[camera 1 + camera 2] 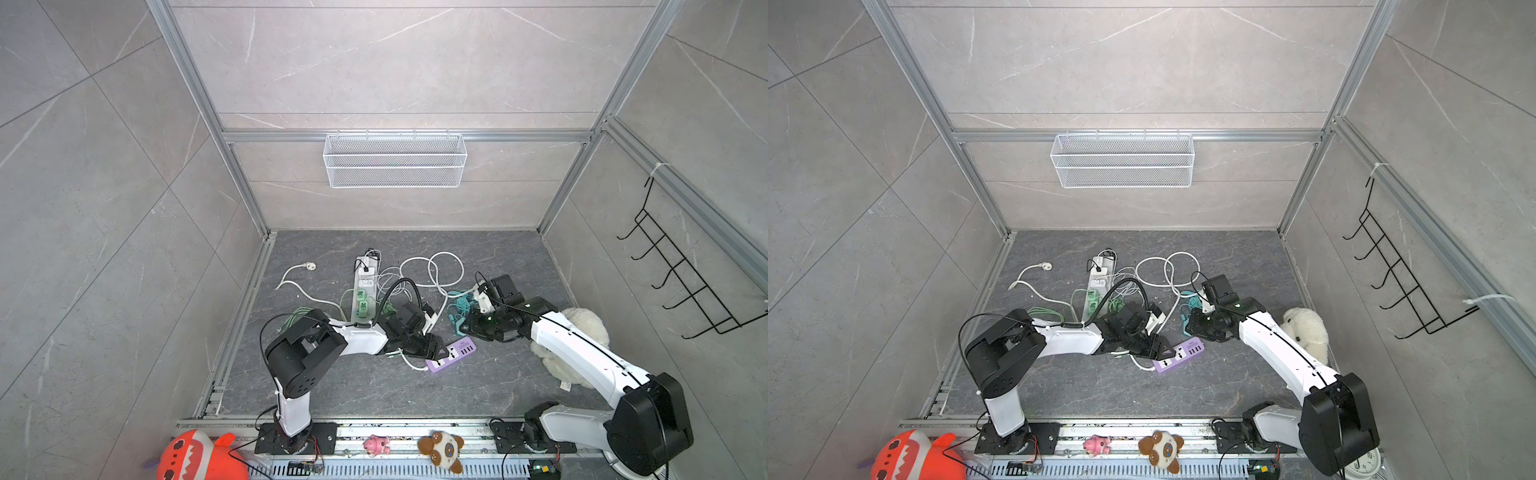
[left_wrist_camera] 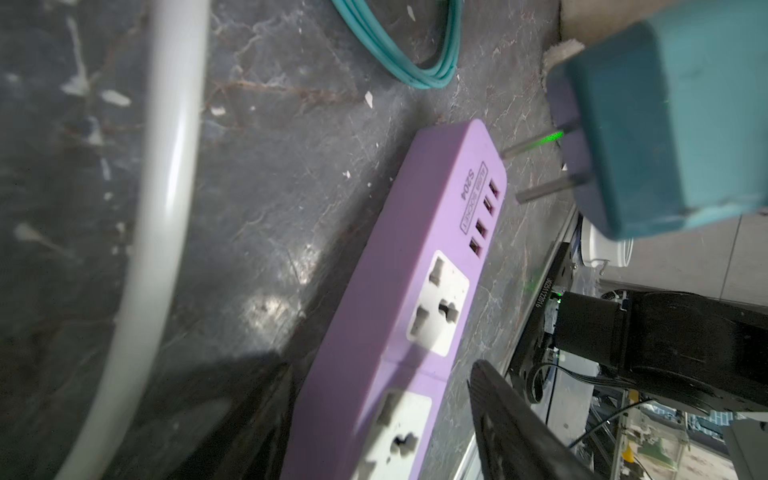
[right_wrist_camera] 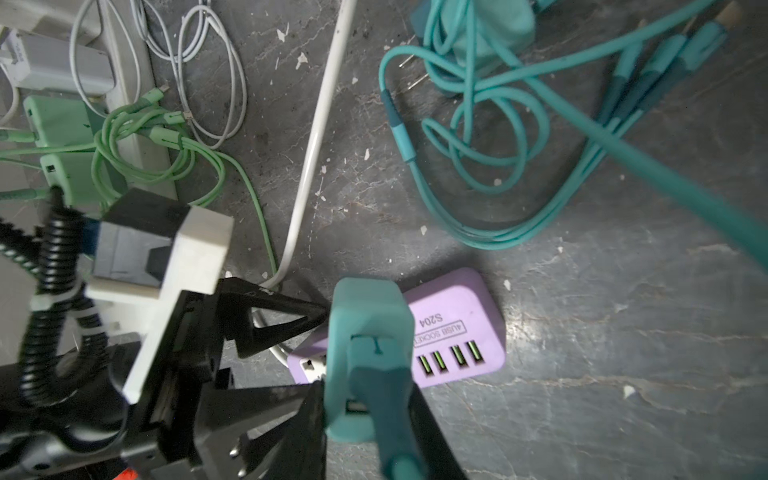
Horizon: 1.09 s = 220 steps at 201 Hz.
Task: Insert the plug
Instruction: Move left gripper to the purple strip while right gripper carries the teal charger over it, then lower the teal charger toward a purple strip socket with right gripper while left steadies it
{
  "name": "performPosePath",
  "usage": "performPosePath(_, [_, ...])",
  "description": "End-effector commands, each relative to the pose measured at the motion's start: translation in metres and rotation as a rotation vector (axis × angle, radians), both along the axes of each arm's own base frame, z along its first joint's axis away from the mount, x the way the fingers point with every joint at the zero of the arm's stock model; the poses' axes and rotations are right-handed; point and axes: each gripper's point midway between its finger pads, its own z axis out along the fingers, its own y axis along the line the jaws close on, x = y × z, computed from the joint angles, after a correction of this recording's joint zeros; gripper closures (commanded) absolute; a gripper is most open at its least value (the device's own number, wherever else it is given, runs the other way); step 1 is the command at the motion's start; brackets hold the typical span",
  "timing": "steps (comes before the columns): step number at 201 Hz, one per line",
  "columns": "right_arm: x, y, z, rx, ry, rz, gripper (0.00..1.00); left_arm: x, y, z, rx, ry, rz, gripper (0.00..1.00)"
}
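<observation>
A purple power strip (image 1: 453, 353) (image 1: 1179, 354) lies flat on the dark floor, with two white sockets (image 2: 438, 307) and a row of USB ports (image 3: 453, 359). My left gripper (image 2: 382, 374) (image 1: 432, 349) is open and straddles the strip, one finger on each side, with a gap showing at one finger (image 2: 519, 432). My right gripper (image 3: 368, 390) is shut on a teal plug (image 3: 370, 332) (image 2: 673, 124). The plug hovers over the strip's USB end. Its two metal prongs (image 2: 536, 145) are bare, point toward the strip and are in no socket.
A thick white cable (image 2: 166, 166) runs beside the strip. A white strip with green chargers (image 1: 363, 291) lies behind it, and teal cables with another charger (image 3: 498, 124) lie to the right. A white plush (image 1: 582, 332) sits under the right arm.
</observation>
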Motion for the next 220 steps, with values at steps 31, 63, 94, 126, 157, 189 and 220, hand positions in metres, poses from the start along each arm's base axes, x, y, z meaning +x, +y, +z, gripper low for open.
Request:
performPosePath(31, [-0.038,-0.011,0.002,-0.113,0.001,-0.175,1.0,0.037,0.027,0.028,0.044,-0.131,0.087,0.37])
performPosePath(63, [-0.047,-0.007,-0.001,-0.159,0.005,-0.252,1.0,0.037,0.04,0.015,0.066,-0.125,0.109,0.5])
performPosePath(94, [-0.049,0.011,-0.013,-0.179,0.027,-0.304,1.0,0.039,0.043,0.005,0.093,-0.149,0.109,0.61])
performPosePath(126, [-0.051,0.018,-0.013,-0.212,0.034,-0.321,1.0,0.032,0.042,-0.01,0.112,-0.132,0.055,0.69])
performPosePath(157, [-0.066,0.004,-0.018,-0.247,0.056,-0.335,1.0,0.014,0.04,-0.021,0.128,-0.107,0.008,0.71])
performPosePath(189, [-0.078,-0.016,-0.014,-0.279,0.044,-0.353,1.0,0.008,0.033,-0.033,0.144,-0.082,-0.02,0.73])
performPosePath(220, [-0.085,-0.03,-0.016,-0.316,0.046,-0.359,1.0,0.007,0.027,-0.033,0.136,-0.074,-0.031,0.73])
